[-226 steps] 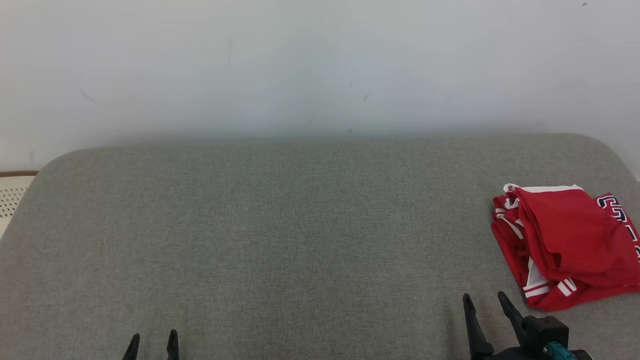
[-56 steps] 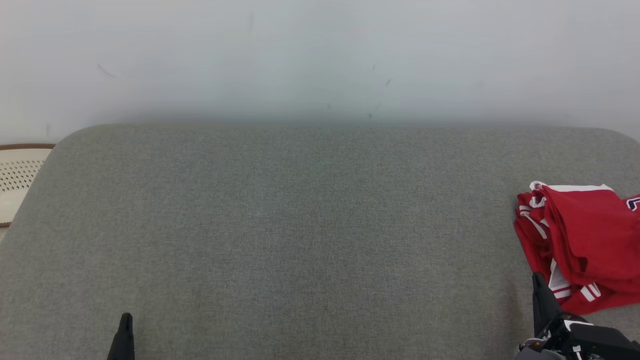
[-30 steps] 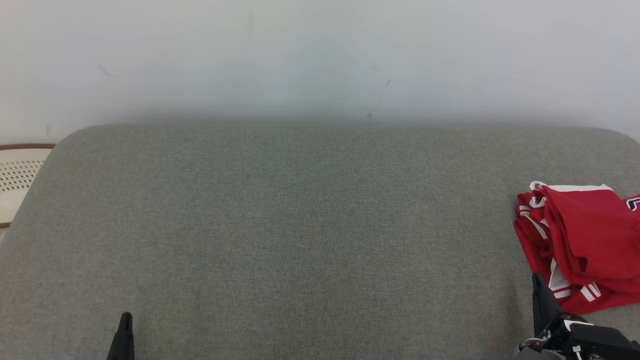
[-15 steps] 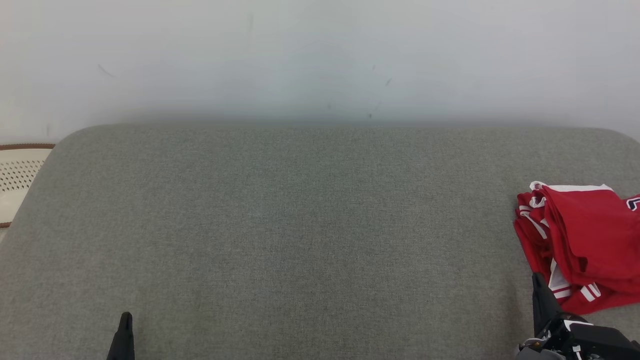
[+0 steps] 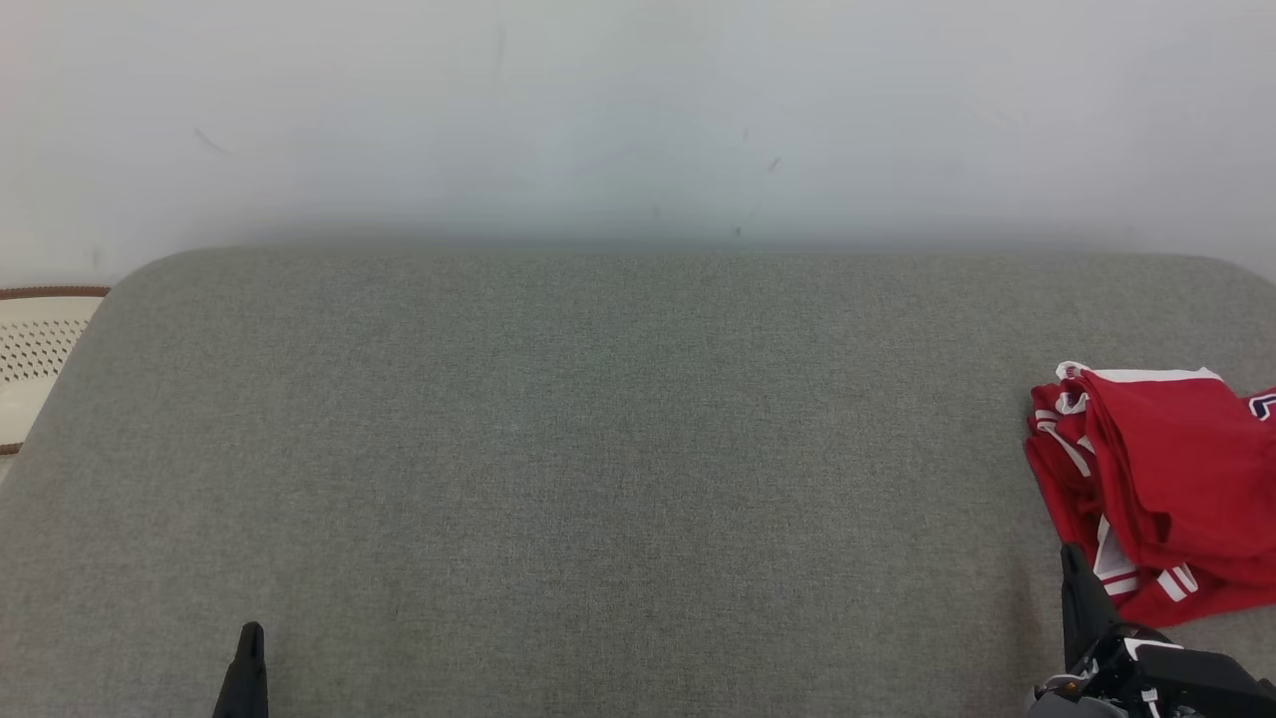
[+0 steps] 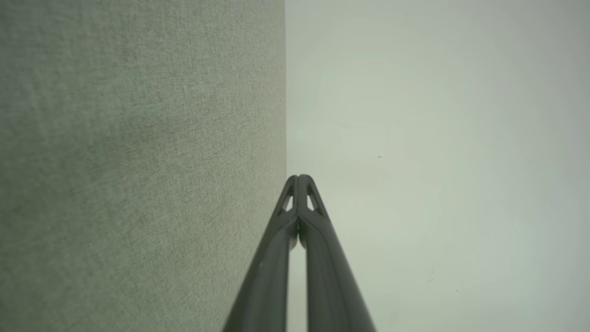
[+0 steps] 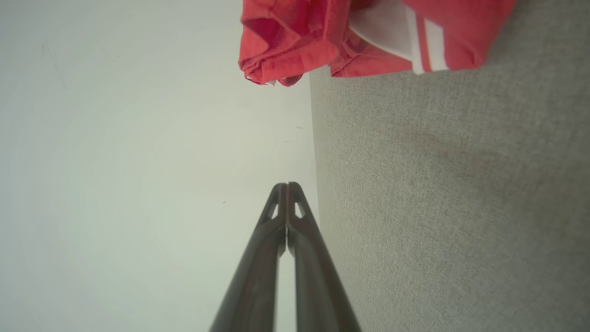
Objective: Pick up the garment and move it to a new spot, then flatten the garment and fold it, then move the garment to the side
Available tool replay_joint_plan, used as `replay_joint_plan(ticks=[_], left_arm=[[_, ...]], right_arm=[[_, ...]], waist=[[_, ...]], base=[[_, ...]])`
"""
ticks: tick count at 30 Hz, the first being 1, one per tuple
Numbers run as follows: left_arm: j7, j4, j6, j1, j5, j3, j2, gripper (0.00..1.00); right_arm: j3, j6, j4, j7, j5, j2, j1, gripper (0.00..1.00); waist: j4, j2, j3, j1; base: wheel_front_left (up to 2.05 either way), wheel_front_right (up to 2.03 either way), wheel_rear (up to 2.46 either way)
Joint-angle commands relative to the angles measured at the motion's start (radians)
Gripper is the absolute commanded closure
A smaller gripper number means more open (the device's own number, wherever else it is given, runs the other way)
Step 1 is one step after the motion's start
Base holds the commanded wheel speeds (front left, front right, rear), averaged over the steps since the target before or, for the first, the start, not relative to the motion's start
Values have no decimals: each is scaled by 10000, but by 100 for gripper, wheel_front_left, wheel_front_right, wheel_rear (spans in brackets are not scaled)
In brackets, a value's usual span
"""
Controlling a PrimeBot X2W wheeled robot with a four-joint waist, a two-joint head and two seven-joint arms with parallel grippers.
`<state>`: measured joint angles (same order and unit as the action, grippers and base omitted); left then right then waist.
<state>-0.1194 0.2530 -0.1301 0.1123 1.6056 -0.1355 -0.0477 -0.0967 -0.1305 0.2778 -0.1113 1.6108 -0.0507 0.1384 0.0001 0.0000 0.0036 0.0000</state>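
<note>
Garment: red with white stripes, loosely bunched at the right edge of the head view and partly cut off by the frame; lying on the grey padded surface, touched by nothing.
Right gripper: fingers pressed together with nothing between them; at the lower right of the head view, near the garment's striped near edge but apart from it in the right wrist view; turned on edge, so that view is split between the surface and the wall.
Left gripper: fingers likewise pressed together and empty; at the lower left of the head view, well apart from the garment.
Why so: probably parked low to leave the broad middle of the surface free for spreading and folding.
Stage: cannot tell; a rough pile at the side fits either the outset or the finish.
Next, if at the outset: spread the right fingers before reaching for the striped edge.
</note>
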Motion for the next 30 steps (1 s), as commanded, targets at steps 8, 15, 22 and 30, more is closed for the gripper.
replay_joint_plan(ticks=[8,15,22,30], left_arm=[[-24,-23,-22,56,76,-34,-49,100],[-26,-24,-22,55,77,-34,-49,100],[-25,-24,-22,55,77,-33,-49,100],[-25,-24,-22,55,77,-32,-49,100]], right_arm=[[3,-4,-7,-10,24,19,84,100],[3,-4,-7,-10,24,19,84,100],[5,-4,-7,-10,25,19,83,100],[7,-4,-7,-10,25,19,83,100]], waist=[[0,0,0,0],[0,0,0,0],[0,0,0,0],[0,0,0,0]], base=[[0,0,0],[0,0,0],[0,0,0],[0,0,0]])
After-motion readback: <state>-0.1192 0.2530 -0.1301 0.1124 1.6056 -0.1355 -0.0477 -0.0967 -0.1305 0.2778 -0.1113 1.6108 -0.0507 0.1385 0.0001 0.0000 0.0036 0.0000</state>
